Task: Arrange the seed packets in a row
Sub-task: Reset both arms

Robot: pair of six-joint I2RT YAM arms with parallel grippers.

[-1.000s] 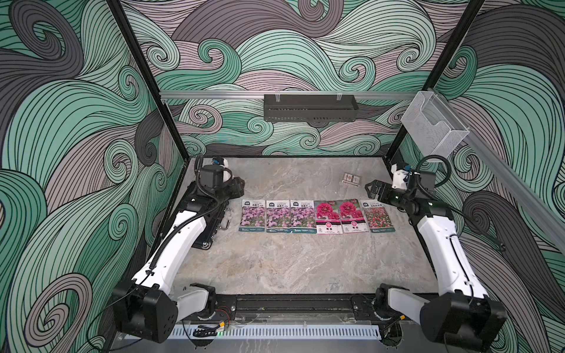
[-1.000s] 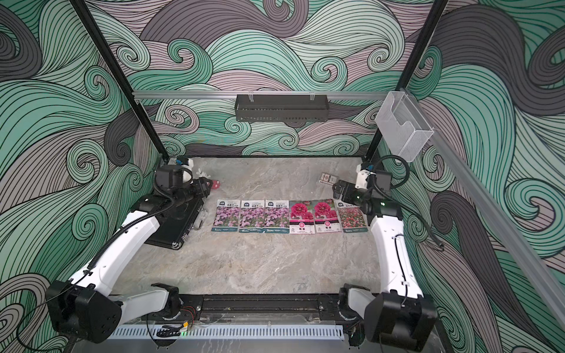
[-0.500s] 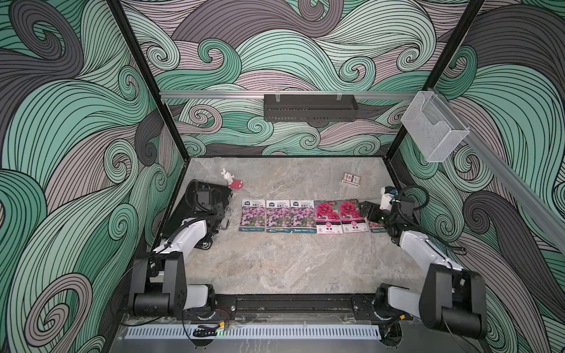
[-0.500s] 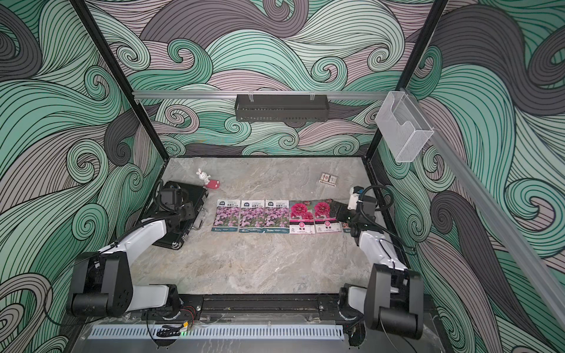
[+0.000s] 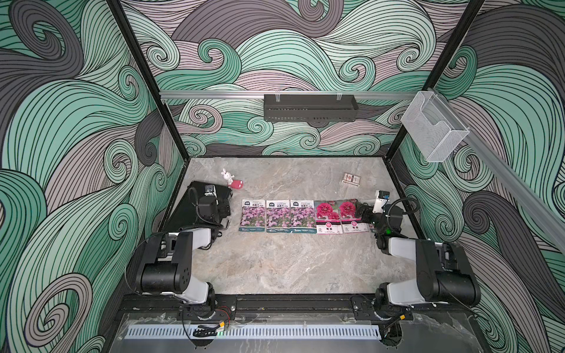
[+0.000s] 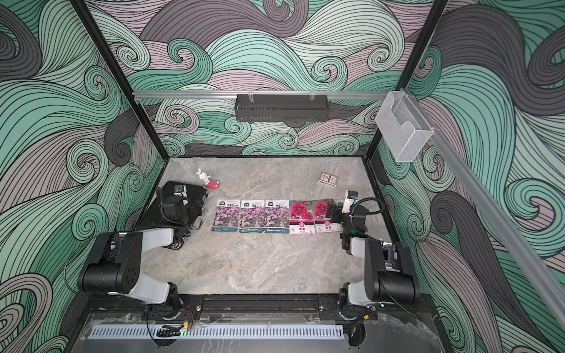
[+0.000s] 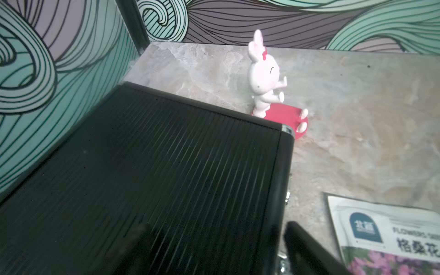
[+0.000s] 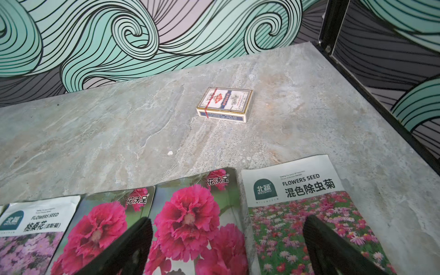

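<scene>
Six seed packets lie flat, side by side, in one row across the table. Both top views show three purple-bloom packets [image 5: 277, 216] [image 6: 252, 216] and two magenta-bloom packets [image 5: 328, 217]. The red-pink mix packet [image 8: 309, 214] at the row's right end shows only in the right wrist view. My right gripper [image 8: 228, 238] [image 5: 363, 212] hangs open just above the last magenta packet [image 8: 188, 221] and the mix packet, holding nothing. My left gripper [image 7: 221, 247] [image 5: 224, 211] is open and empty over the corner of the black ribbed slab [image 7: 166, 178], left of the row.
A white rabbit figure on a red base [image 5: 229, 178] stands behind the slab [image 5: 195, 207]. A small patterned box [image 5: 351, 178] [image 8: 225, 104] lies behind the row's right end. A black rack [image 5: 310, 107] and a clear holder [image 5: 434, 128] hang on the walls.
Both arms have folded back and down toward the front. The left gripper's jaws have spread wider. The right gripper now covers the mix packet in the top views.
</scene>
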